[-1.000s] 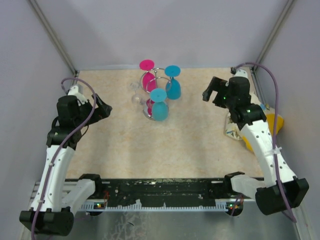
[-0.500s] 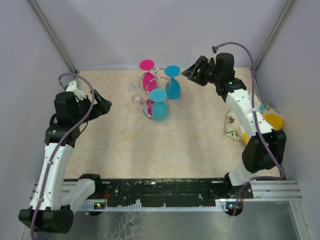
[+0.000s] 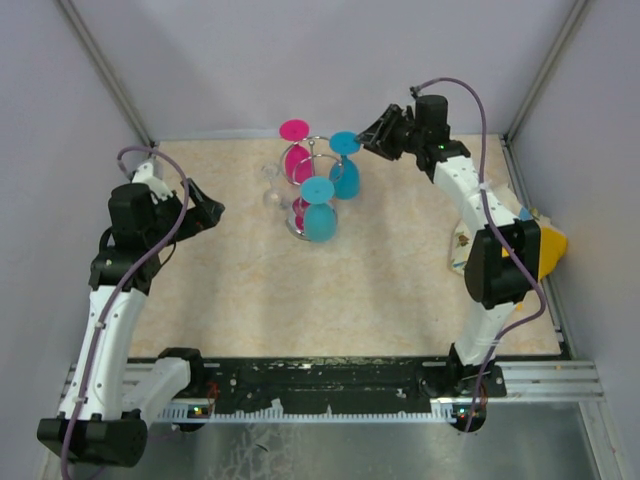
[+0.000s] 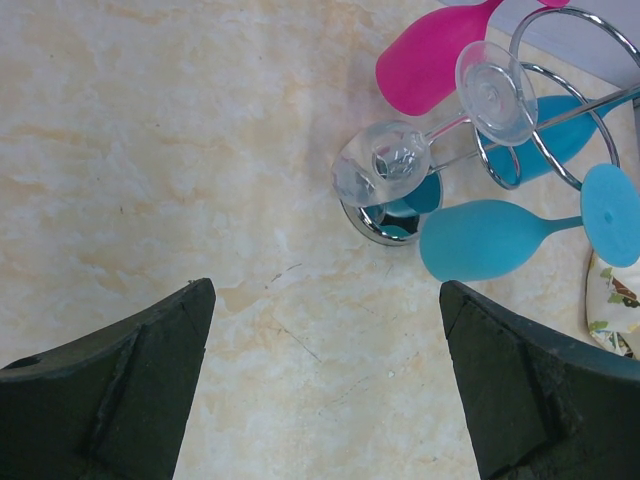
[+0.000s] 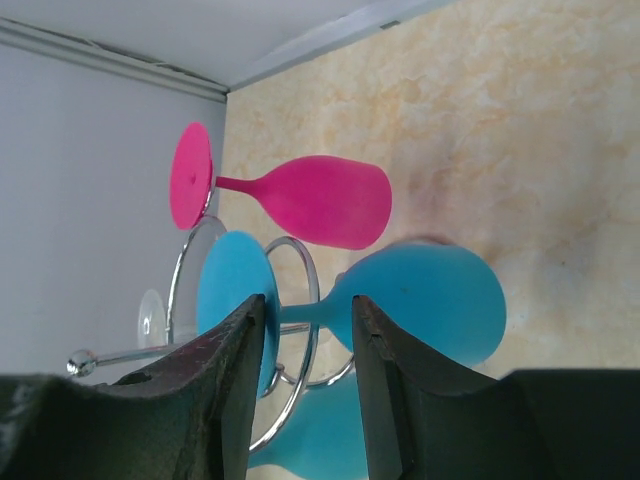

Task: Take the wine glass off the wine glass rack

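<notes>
Wine glass (image 5: 430,310) just beside parted right gripper (image 5: 308,305)

The wine glass rack (image 4: 372,225) is glossy metal wire — the blue wine glass (image 5: 420,305) matt, smooth.

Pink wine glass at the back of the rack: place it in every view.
Top external: pink wine glass upper centre, on the wine glass rack.
Left wrist: pink wine glass at the top edge, right of centre.
Right wrist: pink wine glass centre frame, above a blue glass.
Shared landmark: the rack's silver wire loops.
</notes>
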Robot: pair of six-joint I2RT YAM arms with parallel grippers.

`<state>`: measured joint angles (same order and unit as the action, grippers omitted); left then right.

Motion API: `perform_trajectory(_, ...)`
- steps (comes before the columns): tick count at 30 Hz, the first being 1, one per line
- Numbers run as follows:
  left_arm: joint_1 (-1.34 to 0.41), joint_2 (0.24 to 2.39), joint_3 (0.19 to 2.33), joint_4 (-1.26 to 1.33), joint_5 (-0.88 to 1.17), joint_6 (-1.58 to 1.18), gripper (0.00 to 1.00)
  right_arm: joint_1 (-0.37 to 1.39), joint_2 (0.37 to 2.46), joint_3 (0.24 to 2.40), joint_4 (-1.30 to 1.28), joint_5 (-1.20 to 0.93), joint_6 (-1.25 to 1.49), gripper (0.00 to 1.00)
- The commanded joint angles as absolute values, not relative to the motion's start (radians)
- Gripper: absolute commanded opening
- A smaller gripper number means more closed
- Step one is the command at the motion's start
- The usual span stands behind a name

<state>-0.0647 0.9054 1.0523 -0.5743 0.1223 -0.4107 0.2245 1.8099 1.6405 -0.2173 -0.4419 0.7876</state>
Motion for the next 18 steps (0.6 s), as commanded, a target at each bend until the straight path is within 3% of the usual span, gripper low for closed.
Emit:
perform_trajectory(1,-0.059,0.905,1.068,-0.549,0.129,-0.402,1.00,0.223,1.831,1.724,-0.179,-0.446,0.775,0.40)
perform_trajectory(6,-0.059,0.914,1.055,-0.545,0.128,-0.404,1.00,0.223,1.840,1.692,-0.100,-0.498,0.814,0.39)
perform_trajectory(12,-0.060,0.918,1.039,-0.536,0.130,-0.409,1.00,0.223,1.833,1.670,-0.033,-0.556,0.838,0.28)
perform_trajectory(18,-0.060,0.925,1.033,-0.531,0.132,-0.412,1.00,0.224,1.844,1.674,-0.016,-0.617,0.856,0.25)
